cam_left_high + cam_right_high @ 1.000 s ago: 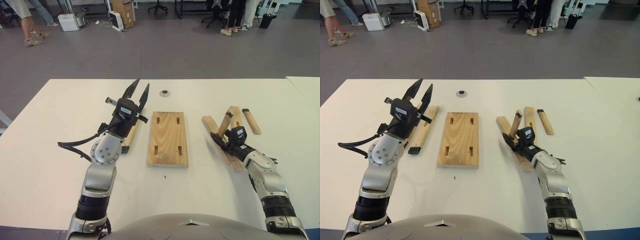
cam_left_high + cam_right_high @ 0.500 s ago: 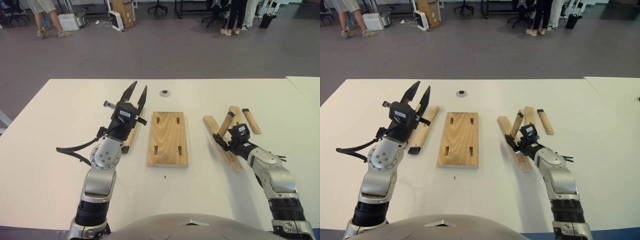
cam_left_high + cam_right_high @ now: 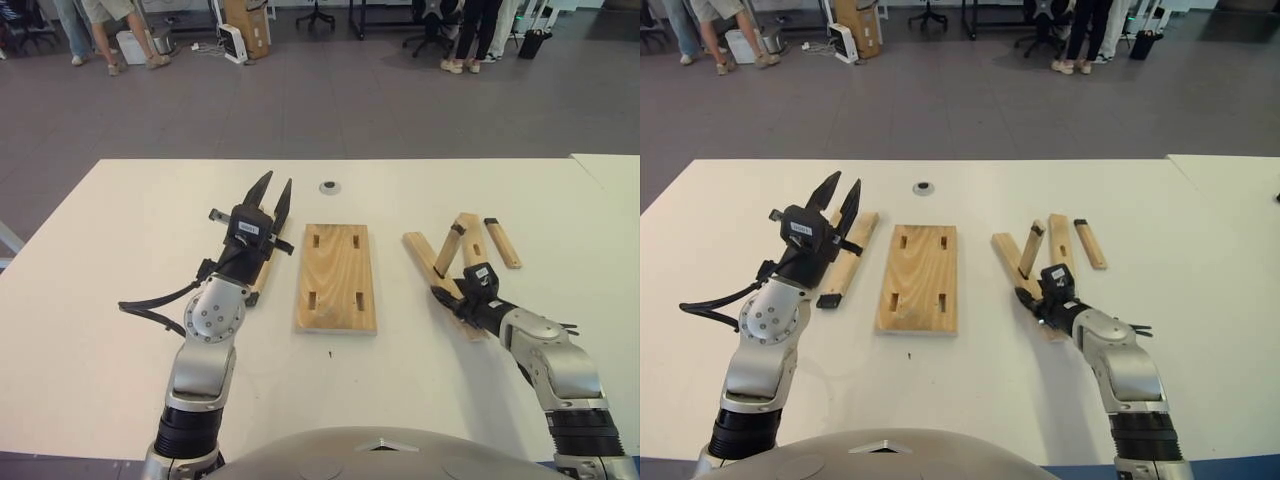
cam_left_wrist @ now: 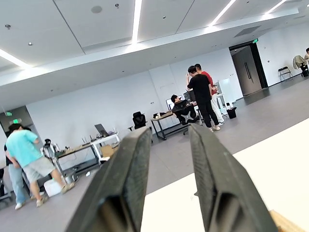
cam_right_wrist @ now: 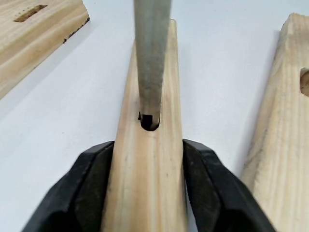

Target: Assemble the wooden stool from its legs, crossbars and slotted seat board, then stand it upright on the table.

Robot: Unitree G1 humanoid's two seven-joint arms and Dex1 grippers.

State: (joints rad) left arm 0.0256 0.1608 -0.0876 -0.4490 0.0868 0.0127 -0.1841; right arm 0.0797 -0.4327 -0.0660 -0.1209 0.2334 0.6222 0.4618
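The slotted seat board lies flat at the table's middle. My left gripper hovers open just left of it, fingers pointing away, above a wooden leg lying on the table. In the left wrist view its fingers stand apart with nothing between them. My right gripper is shut on a long leg lying right of the board. The right wrist view shows this leg clamped between both pads, with a crossbar standing tilted in its slot.
Another leg and a short crossbar lie to the right of the held leg. A small black round object sits behind the board. The table edge runs along the far side.
My right gripper has slid back along the leg toward its near end. My left gripper has dipped a little lower. The wooden parts have stayed where they were.
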